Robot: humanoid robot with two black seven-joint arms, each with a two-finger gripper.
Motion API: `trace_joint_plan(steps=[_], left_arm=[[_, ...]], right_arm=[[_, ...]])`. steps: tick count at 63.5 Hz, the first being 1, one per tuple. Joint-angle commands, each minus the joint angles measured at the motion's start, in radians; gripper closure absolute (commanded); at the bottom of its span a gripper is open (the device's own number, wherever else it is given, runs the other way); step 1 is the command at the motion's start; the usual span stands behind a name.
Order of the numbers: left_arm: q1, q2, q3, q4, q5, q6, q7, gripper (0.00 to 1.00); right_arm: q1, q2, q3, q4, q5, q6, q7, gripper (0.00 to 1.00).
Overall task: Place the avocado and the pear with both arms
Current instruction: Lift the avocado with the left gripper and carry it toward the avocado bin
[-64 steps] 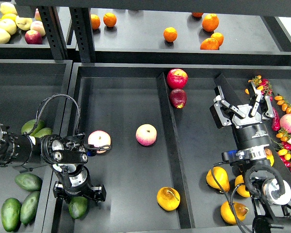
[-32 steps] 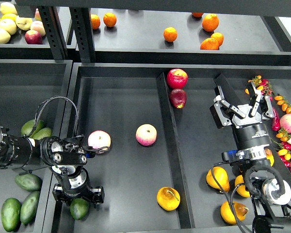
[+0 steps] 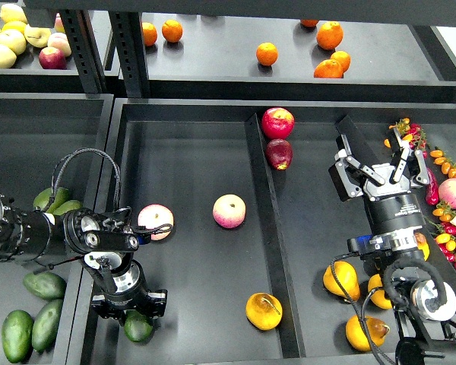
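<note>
My left gripper (image 3: 129,306) points down into the front left corner of the middle tray (image 3: 190,152). Its jaws look spread wide. A dark green avocado (image 3: 140,328) lies on the tray floor just under it; the fingertips are hidden. A golden pear (image 3: 264,311) with a brown stem lies alone at the tray's front right. My right gripper (image 3: 380,152) is open and empty, raised above the right tray, far from the pear.
Two pink-cream peaches (image 3: 229,211) (image 3: 156,221) lie mid-tray and two red apples (image 3: 277,122) at the back left of the right tray. More avocados (image 3: 30,323) fill the left bin and more pears (image 3: 342,280) the right tray. Oranges (image 3: 267,54) sit on the back shelf.
My left gripper has shifted a little right and toward the front edge. The avocado under it has moved right, further into the middle tray. The right arm and the pear have not moved.
</note>
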Motion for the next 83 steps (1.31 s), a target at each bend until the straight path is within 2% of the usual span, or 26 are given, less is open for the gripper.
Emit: trace_joint_plan(steps=[1, 15, 42, 66, 83], left_arm=[[-0.014, 0.000, -0.001, 0.000, -0.011, 0.000, 0.000, 0.75], [-0.079, 0.021, -0.021, -0.005, -0.013, 0.000, 0.000, 0.75], [-0.195, 0.190, -0.030, -0.054, -0.007, 0.000, 0.000, 0.75], [-0.211, 0.456, -0.030, -0.169, 0.052, 0.000, 0.000, 0.75], [-0.191, 0.583, -0.028, -0.196, 0.116, 0.000, 0.000, 0.75]], right_arm=[[-0.001, 0.000, 0.000, 0.001, 0.000, 0.000, 0.000, 0.00], [-0.001, 0.000, -0.011, 0.001, 0.000, 0.000, -0.001, 0.00], [0.041, 0.000, -0.071, 0.001, 0.005, -0.002, -0.001, 0.00], [0.150, 0.000, -0.199, -0.005, 0.003, -0.025, -0.003, 0.00], [0.166, 0.000, -0.206, -0.014, 0.005, -0.043, -0.003, 0.00]])
